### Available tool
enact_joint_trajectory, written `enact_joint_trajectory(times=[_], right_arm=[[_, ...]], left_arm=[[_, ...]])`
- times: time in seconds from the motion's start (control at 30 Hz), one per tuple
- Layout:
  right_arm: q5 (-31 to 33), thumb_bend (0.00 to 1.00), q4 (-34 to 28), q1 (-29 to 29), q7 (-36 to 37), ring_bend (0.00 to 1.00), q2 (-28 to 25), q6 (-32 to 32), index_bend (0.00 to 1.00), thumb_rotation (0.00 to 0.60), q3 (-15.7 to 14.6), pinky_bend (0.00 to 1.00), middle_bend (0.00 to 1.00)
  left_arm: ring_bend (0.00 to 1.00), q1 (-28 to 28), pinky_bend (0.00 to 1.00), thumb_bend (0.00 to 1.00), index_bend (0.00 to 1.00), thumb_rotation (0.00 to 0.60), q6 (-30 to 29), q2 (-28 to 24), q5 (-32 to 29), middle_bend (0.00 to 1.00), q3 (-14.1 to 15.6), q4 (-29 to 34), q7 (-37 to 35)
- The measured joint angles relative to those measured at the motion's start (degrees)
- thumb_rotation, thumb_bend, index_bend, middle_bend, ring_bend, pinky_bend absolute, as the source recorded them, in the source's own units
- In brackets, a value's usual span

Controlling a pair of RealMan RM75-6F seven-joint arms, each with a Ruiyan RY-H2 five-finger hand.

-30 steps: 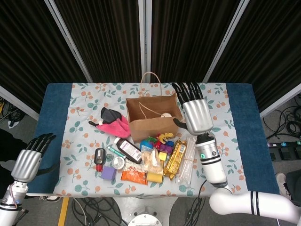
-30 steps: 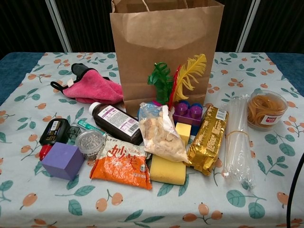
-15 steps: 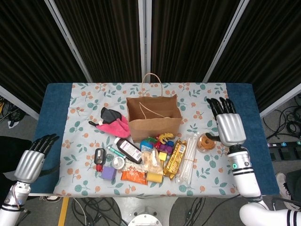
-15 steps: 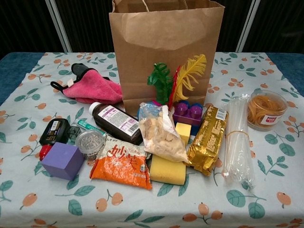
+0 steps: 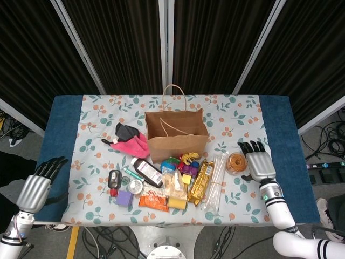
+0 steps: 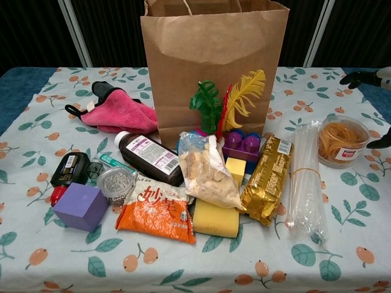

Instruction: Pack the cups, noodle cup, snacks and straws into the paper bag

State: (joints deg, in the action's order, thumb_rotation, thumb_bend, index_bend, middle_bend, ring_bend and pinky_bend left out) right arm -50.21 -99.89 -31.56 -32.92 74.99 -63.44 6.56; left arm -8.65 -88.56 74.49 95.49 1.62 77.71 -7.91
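Head view is showing a table (image 5: 280,116) wearing a blue cover with a floral cloth (image 5: 102,110) lying over its middle, and dark ribbed curtains (image 5: 124,38) with pale metal posts are standing behind it; cables are trailing on the grey floor (image 5: 329,145) off to the right. The paper bag (image 5: 176,134) is standing upright and open near the cloth's centre, its handles sticking up. Just in front of the bag, the snacks are lying in a cluster: a clear bag of crackers (image 6: 204,171), an orange snack packet (image 6: 157,210) and a gold-wrapped pack (image 6: 266,180). The bundle of straws (image 6: 304,180) is lying right of the gold pack, and a clear cup of rubber bands (image 6: 339,140) is sitting further right of the bag. A pink cloth (image 5: 132,144) is lying left of the bag.

The right hand (image 5: 257,163) is hovering just beside the rubber-band cup, fingers spread and holding nothing. The left hand (image 5: 36,186) is hanging off the table's left edge, far from the bag, fingers loosely apart and empty.
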Motion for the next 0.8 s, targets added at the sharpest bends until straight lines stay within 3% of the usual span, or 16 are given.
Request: enact_joint_trajectory(times=[0.47, 0.6, 0.8], right_arm=[[3.6, 0.00, 8.3, -1.7, 1.6, 0.00, 6.0, 3.6, 0.07, 0.600, -0.3, 0.00, 0.12], [4.2, 0.00, 9.4, -2.3, 1.1, 0.02, 7.1, 3.7, 0.12, 0.600, -0.2, 0.00, 0.15], [4.6, 0.04, 10.3, -2.7, 0.3, 0.14, 8.2, 3.1, 0.25, 0.600, -0.1, 0.00, 0.27]], left_arm=[[0.15, -0.3, 0.21, 0.10, 0.18, 0.600, 0.5, 0.2, -0.5, 0.22, -0.3, -0.6, -0.2], [0.15, -0.2, 0.21, 0.10, 0.18, 0.600, 0.5, 0.3, -0.6, 0.22, -0.2, -0.7, -0.2], [0.15, -0.1, 0.21, 0.10, 0.18, 0.600, 0.4, -0.1, -0.3, 0.22, 0.0, -0.5, -0.1]])
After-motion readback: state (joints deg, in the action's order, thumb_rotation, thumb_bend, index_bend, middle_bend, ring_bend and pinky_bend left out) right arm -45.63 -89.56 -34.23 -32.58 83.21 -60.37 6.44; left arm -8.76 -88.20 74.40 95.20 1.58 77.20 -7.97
